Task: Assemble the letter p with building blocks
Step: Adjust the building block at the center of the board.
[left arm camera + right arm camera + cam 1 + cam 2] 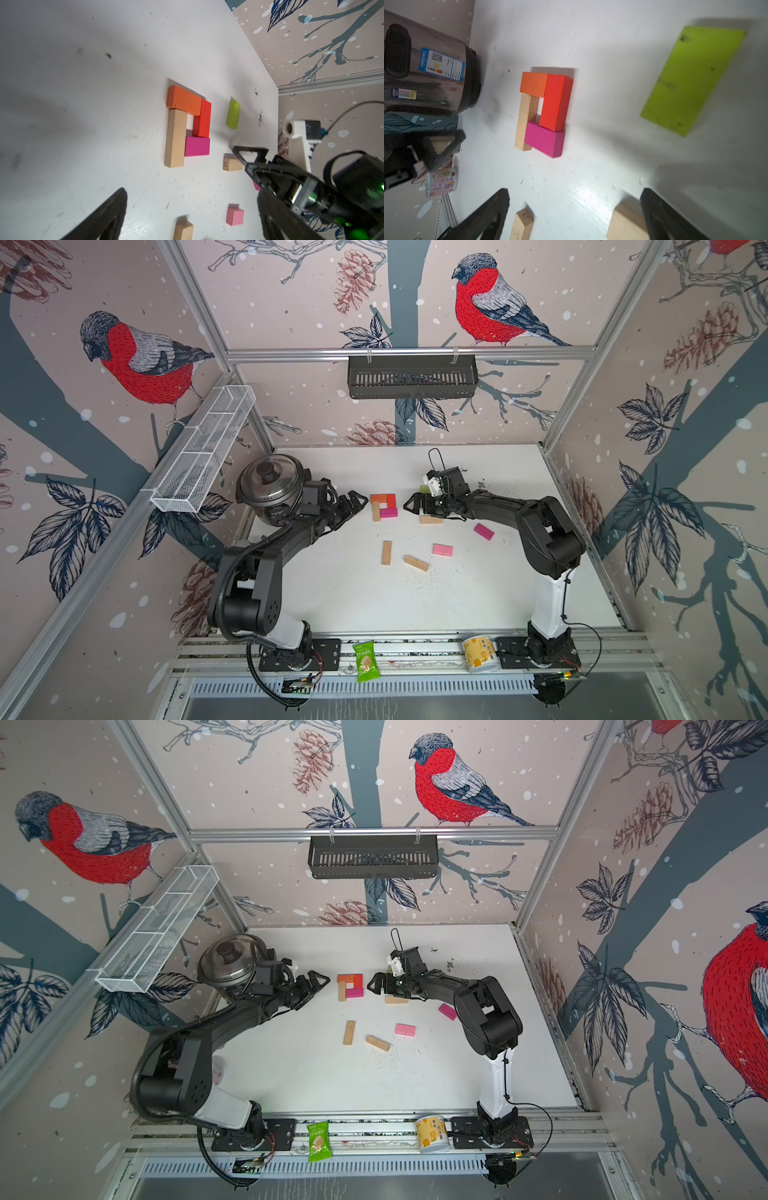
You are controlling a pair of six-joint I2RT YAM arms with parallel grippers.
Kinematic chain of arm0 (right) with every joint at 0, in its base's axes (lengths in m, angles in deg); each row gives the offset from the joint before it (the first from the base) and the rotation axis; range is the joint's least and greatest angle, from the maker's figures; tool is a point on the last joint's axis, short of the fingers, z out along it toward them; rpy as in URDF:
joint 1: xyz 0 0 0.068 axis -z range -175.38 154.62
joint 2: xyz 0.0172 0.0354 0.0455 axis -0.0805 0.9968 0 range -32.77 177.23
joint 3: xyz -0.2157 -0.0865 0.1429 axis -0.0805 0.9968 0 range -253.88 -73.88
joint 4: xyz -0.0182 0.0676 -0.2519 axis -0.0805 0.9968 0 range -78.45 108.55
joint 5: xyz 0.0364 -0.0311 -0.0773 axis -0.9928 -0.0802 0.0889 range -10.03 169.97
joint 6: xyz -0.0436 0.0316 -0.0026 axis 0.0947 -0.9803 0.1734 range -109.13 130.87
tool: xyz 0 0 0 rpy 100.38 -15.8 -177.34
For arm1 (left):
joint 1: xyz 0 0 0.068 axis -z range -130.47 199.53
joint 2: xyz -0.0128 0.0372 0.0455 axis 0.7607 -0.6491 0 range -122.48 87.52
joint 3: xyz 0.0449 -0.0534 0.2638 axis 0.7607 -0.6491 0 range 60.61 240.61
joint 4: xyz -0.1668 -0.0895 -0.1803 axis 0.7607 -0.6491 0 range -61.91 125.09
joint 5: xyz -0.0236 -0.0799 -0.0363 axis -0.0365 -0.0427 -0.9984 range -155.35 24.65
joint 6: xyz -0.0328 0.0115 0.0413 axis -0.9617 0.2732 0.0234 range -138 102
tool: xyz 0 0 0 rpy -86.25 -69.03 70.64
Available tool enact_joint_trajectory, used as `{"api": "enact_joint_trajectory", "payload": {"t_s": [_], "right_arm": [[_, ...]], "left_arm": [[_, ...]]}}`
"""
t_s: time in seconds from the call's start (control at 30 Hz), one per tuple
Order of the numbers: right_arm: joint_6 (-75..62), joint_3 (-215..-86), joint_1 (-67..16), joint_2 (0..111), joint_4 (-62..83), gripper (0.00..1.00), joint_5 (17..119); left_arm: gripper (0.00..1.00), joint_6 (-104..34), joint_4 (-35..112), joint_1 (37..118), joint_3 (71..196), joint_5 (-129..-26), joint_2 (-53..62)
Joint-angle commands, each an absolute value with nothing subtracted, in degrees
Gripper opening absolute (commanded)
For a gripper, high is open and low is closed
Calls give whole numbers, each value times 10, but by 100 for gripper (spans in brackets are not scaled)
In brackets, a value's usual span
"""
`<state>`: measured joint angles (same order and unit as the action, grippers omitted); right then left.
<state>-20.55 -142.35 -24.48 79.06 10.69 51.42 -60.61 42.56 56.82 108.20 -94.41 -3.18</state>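
Observation:
The letter p lies flat at mid-table: a tan stem, an orange block, a red one and a magenta one close a square loop. Loose building blocks lie around it: lime-green, three tan ones, pink and magenta. My left gripper hovers open just left of the letter, holding nothing. My right gripper is open just right of it, above a tan block.
A steel pot with a lid stands behind the left arm. A small pink can sits near it. A green snack packet and a yellow cup rest on the front rail. Wire baskets hang on the walls.

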Motion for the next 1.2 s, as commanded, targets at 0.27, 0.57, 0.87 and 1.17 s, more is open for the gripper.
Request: {"api": "enact_joint_trajectory", "payload": {"t_s": [0.27,0.57,0.87,1.17], "right_arm": [[-214,-1230,-256,602,36,100,573],[-220,-1197,-267,600,1,100,620],[-217,-1201,-268,614,1,100,627],[-216,-1206,-269,628,1,100,622]], "left_arm": [[96,-571,427,574,1244,-922,-224],[96,-539,412,577,1287,-948,-295],[96,-535,422,597,1292,-970,-317],[95,-542,434,608,1268,-968,-310]]}}
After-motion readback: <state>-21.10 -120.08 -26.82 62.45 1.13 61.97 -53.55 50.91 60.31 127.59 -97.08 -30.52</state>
